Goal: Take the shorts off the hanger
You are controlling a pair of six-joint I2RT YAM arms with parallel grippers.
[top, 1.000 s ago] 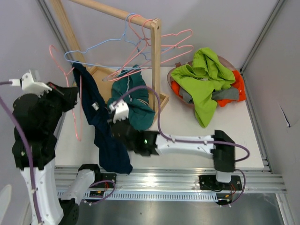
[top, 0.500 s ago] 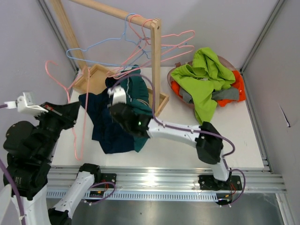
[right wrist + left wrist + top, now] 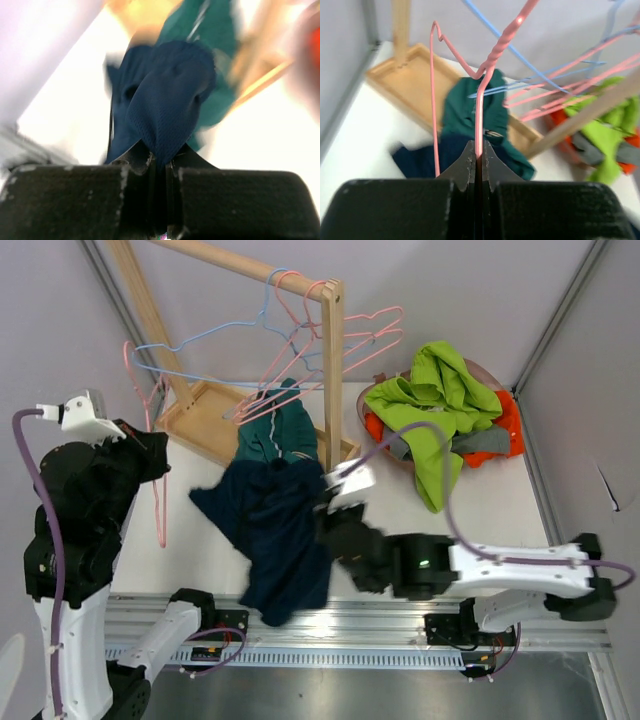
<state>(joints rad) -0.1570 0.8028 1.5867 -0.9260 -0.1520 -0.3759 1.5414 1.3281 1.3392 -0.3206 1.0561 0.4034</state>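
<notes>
The dark navy shorts [image 3: 275,540] are light, limp mesh cloth. They have no stiffness to push against, they sag and stretch from wherever they are pinched, and they will snag on wire sooner than slip off it. A bunched fold or the waistband looks like the best place to take hold, since a single thin layer would probably creep out of a pinch.

The right jaws are closed on such a fold. In the right wrist view the navy cloth rises straight out of the shut fingers and drapes away in front of them. From above, the shorts hang from that grip over the near part of the worktop [image 3: 480,510].

The left jaws are clamped shut on the wire of a pink hanger [image 3: 480,100], just below its twisted neck. The hanger seems bare and apart from the navy cloth, though motion blur makes that hard to confirm.

The teal shorts [image 3: 285,430] lie by the foot of the wooden rack [image 3: 333,370]. The lime green shorts [image 3: 440,390], orange shorts [image 3: 510,420] and grey shorts [image 3: 480,440] are heaped in the basket [image 3: 368,400].
</notes>
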